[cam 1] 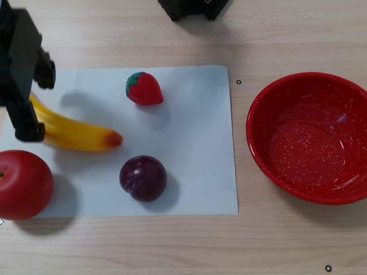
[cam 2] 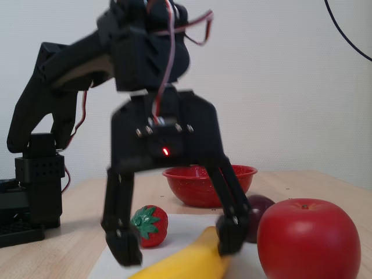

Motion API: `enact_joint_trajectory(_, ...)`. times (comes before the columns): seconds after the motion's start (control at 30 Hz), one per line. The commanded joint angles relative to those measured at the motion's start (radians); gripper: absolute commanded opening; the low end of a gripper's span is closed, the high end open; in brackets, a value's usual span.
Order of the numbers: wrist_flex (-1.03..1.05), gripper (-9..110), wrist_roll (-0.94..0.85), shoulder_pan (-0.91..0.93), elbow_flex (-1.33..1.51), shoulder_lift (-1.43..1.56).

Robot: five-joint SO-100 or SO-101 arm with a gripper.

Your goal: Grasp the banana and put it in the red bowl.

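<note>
My gripper (cam 2: 177,256) stands spread wide — one finger either side of the banana (cam 1: 74,134), which lies at the left edge of the white sheet (cam 1: 189,149). The red bowl (cam 1: 309,137) sits well apart on the bench (cam 1: 172,240) — bare wood between.

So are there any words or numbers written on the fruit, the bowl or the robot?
None. No words or numbers show on the banana, red bowl, apple, plum, strawberry or paper sheet. The arm shows only a small red light, no writing.
</note>
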Motion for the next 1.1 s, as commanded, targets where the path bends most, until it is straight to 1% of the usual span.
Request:
enact_joint_trajectory(0.0,-0.014,38,-0.006,-0.006,-0.063,0.048)
enact_joint_trajectory(0.2,-0.032,37,-0.011,-0.002,-0.066,0.018)
enact_joint_trajectory(0.33,-0.038,32,-0.021,0.005,-0.072,0.005)
enact_joint_trajectory(0.6,-0.035,4,-0.026,0.012,-0.091,0.003)
enact_joint_trajectory(0.63,-0.034,2,-0.026,0.012,-0.094,0.003)
enact_joint_trajectory(0.83,-0.008,0,-0.041,0.006,-0.144,0.003)
enact_joint_trajectory(1.07,0.061,0,-0.08,-0.003,-0.221,0.031)
